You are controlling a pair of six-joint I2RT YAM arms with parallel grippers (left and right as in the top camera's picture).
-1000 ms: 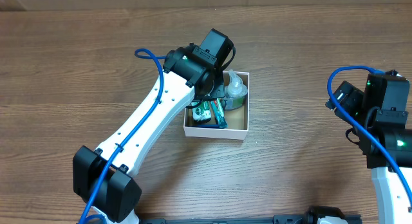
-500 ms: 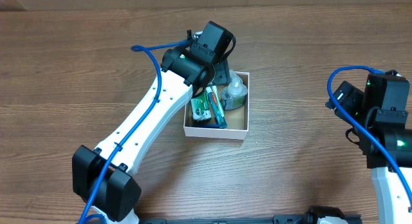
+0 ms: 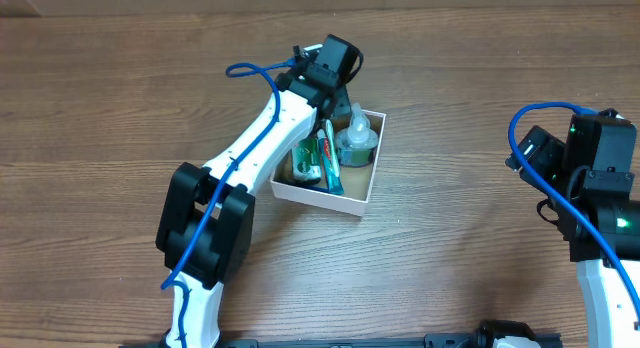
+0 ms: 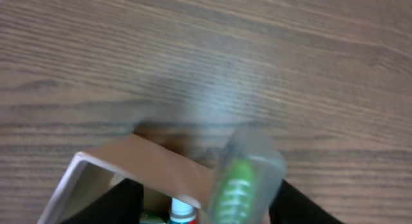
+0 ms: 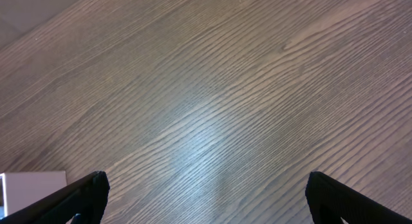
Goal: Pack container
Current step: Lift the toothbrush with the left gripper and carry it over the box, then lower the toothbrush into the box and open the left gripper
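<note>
Skewing, the container [image 3: 318, 200] is getting nudged while the left gripper [image 3: 341, 92], jaws apart, is retreating toward the desk's far edge, probably finishing packing; the right gripper [image 5: 206, 205] is idling, spread.

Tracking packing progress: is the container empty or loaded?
Loaded. The container holds a clear bottle, a toothpaste tube and a green-and-white carton, seen from overhead.

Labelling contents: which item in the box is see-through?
The bottle, in the right part of the box; the tube and carton beside it are opaque, printed green.
</note>
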